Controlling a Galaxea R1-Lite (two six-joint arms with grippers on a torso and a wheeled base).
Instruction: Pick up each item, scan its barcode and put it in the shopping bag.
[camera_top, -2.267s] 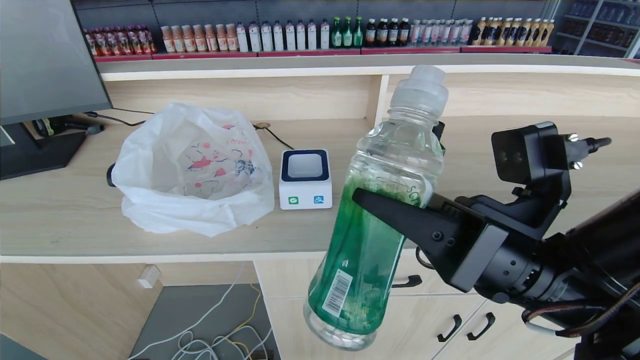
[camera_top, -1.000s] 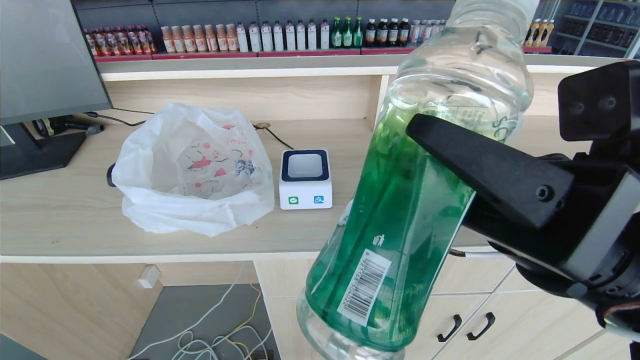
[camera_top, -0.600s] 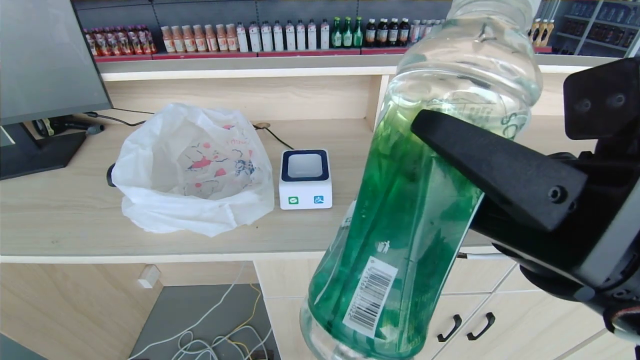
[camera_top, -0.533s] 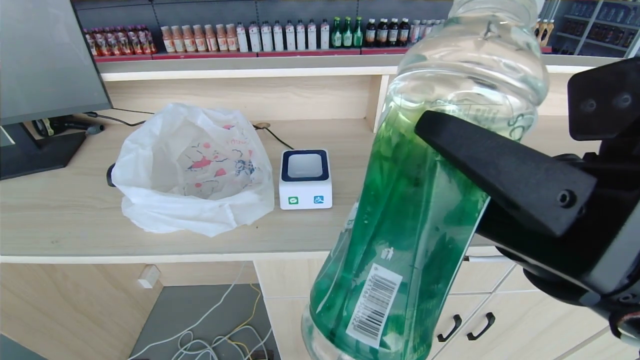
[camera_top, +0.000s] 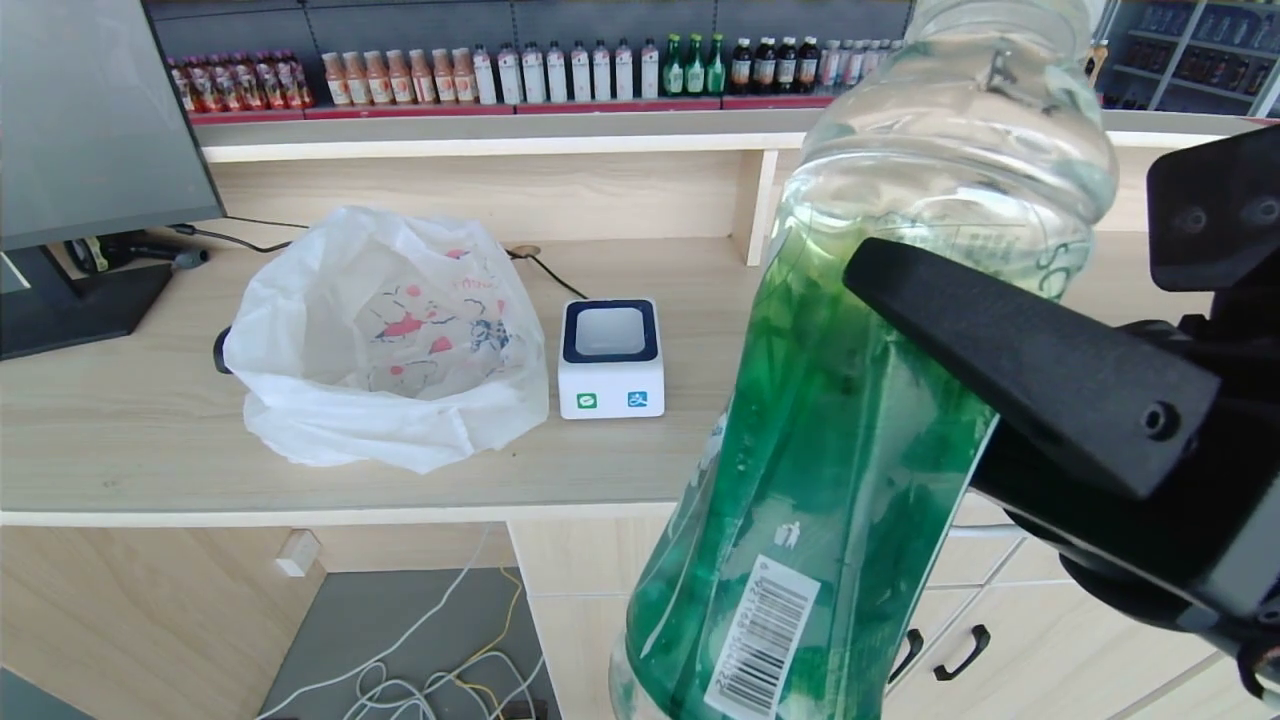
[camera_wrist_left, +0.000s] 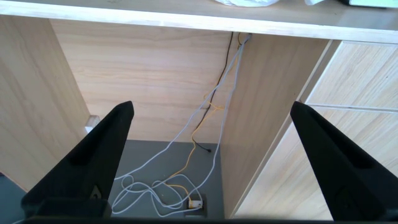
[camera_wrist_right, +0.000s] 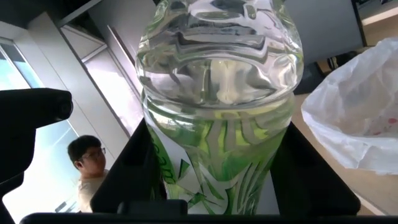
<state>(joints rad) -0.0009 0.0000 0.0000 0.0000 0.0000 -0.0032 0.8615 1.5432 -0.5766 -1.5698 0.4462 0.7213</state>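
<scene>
A clear bottle (camera_top: 880, 400) with a green label hangs tilted close in front of the head camera, right of the counter's middle. My right gripper (camera_top: 880, 250) is shut on the bottle's upper body, one black finger (camera_top: 1000, 360) across its front. The barcode (camera_top: 765, 640) faces the camera near the bottle's base. In the right wrist view the bottle (camera_wrist_right: 217, 124) sits between both fingers of the right gripper (camera_wrist_right: 217, 174). A white scanner (camera_top: 611, 357) stands on the counter beside the open white shopping bag (camera_top: 385, 340). My left gripper (camera_wrist_left: 211, 112) hangs open in front of the counter.
A monitor (camera_top: 90, 120) stands at the counter's far left on its stand. Shelves of bottles (camera_top: 640, 70) line the back wall. Loose cables (camera_wrist_left: 180, 180) lie on the floor under the wooden counter (camera_top: 150, 430), next to cabinet drawers (camera_top: 960, 650).
The right gripper has brought the bottle up and much closer to the head camera, then eased it slightly right and down. The bag and scanner have not moved.
</scene>
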